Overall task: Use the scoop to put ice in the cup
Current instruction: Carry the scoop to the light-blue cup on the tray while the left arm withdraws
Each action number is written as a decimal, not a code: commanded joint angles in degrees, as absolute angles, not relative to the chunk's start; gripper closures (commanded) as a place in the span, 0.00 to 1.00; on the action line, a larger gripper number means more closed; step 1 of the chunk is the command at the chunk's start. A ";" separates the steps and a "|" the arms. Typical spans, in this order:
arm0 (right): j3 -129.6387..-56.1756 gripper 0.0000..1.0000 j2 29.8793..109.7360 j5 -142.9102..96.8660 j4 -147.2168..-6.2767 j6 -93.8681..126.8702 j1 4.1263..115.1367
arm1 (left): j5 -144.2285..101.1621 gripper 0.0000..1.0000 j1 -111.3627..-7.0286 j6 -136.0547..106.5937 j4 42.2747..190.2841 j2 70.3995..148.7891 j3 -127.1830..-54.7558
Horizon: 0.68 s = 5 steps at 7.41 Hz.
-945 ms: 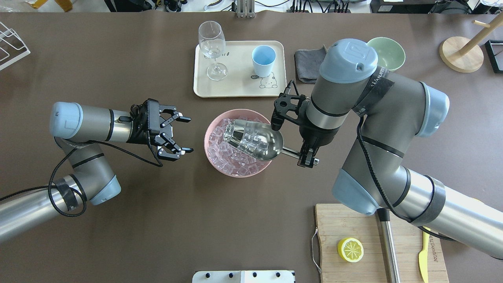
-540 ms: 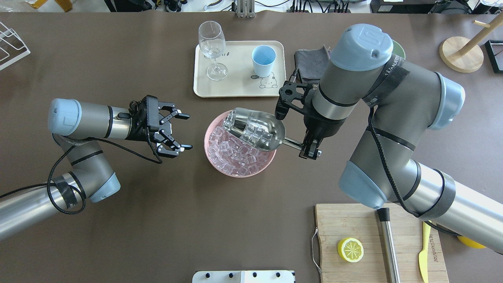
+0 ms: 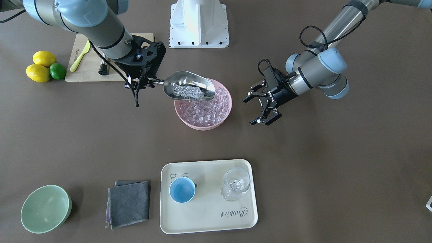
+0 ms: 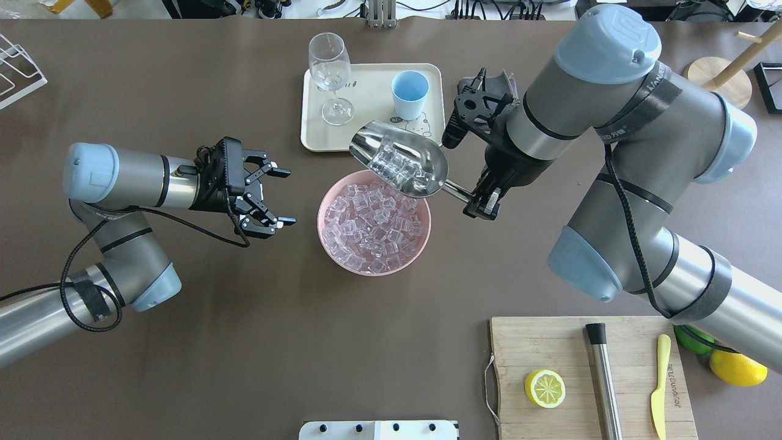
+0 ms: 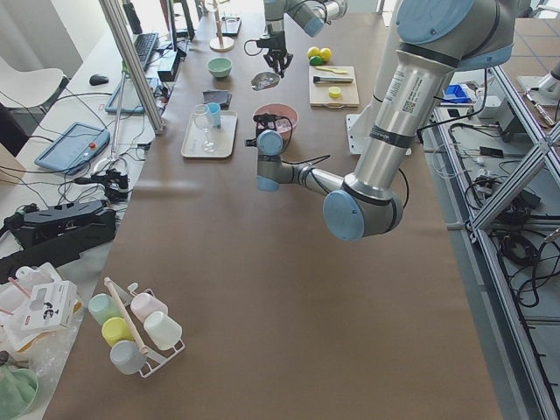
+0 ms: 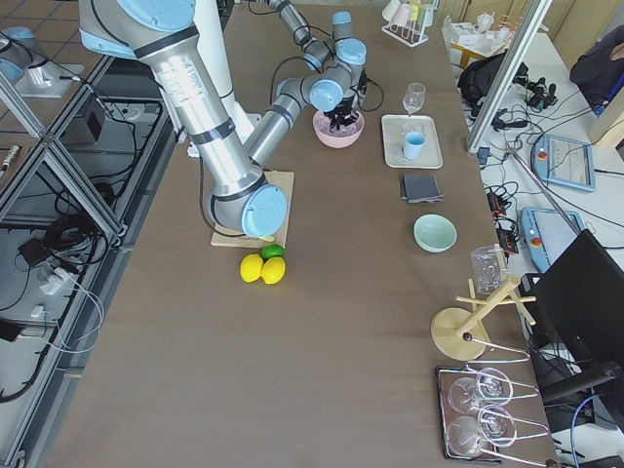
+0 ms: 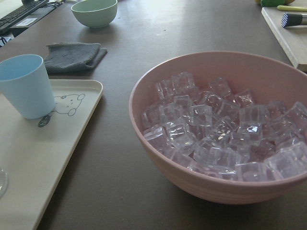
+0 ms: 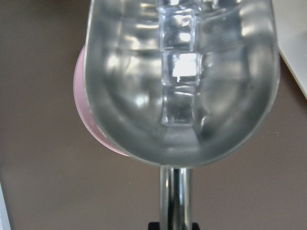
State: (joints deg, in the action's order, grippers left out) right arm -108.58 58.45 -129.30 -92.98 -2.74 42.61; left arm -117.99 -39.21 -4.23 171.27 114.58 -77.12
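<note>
The right pincer is clenched on the scoop, loaded with ice and held over the far rim of the pink bowl. The light-blue cup is stood on the cream tray beyond; the left pincer is released beside the bowl.

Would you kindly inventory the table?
round pink bowl: one, pink, centre
clear ice cubes: many, colourless, mostly in that bowl
shiny steel scoop: one, silver, raised, carrying some cubes
rectangular cream tray: one, cream, far side
small light-blue cup: one, blue, on tray
stemmed wine glass: one, clear, on tray
folded grey cloth: one, grey, beside tray
pale green bowl: one, green, beyond cloth
wooden cutting board: one, tan, robot's right
lemon half, black-tipped steel rod, yellow knife: one each, on board
whole lemons, lime: two yellow, one green, beside board
left pincer: black, open
right pincer: black, gripping scoop
</note>
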 commanded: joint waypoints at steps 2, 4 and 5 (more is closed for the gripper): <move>-106.96 1.00 59.15 -129.55 -91.74 10.73 43.77 | -117.26 0.02 -40.17 -4.31 149.89 104.62 -92.68; -107.31 1.00 59.24 -130.86 -96.29 20.97 46.30 | -117.33 0.02 -42.27 -4.13 142.39 99.53 -100.51; -107.31 1.00 58.54 -130.87 -101.37 22.22 47.54 | -118.55 0.02 -44.28 -4.13 137.95 96.36 -104.11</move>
State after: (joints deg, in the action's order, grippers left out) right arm -107.22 59.24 -130.29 -94.40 17.35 45.38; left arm -117.40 -41.75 -4.16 144.80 101.61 -97.64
